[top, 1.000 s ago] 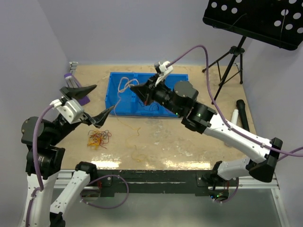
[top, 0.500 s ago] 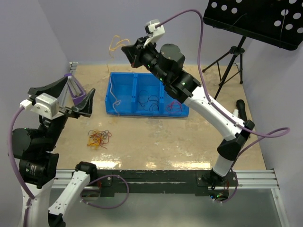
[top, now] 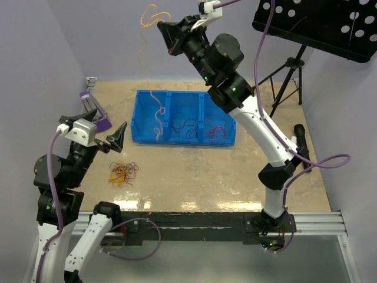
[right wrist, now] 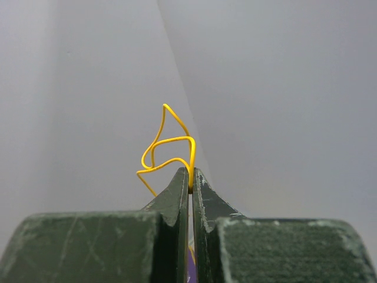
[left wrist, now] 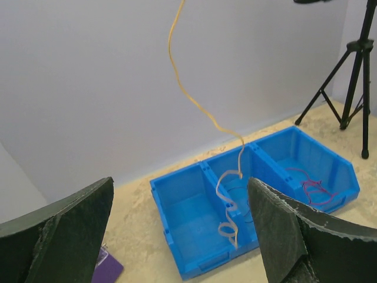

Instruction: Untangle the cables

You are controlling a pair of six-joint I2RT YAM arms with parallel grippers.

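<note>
My right gripper (top: 171,36) is raised high over the table's far side, shut on a yellow wire (top: 148,16) whose loops stand above the closed jaws in the right wrist view (right wrist: 171,141). The wire hangs down long in the left wrist view (left wrist: 177,71). A pale curly wire (top: 158,115) sits below its lower end, over the left compartment of the blue bin (top: 136,137); I cannot tell whether the two are joined. The tangle of red, yellow and black cables (top: 122,172) lies on the table. My left gripper (top: 106,127) is open and empty, above and behind the tangle.
The bin's middle compartment holds black wires (top: 188,125), its right one red wires (top: 217,130). A purple item (top: 102,122) lies at the far left. A music stand (top: 318,23) on a tripod (top: 288,76) and two cylinders (top: 299,141) stand at the right.
My right gripper rose from the bin to high above it, drawing the yellow wire up. My left gripper swung up and back, then settled lower, still open.
</note>
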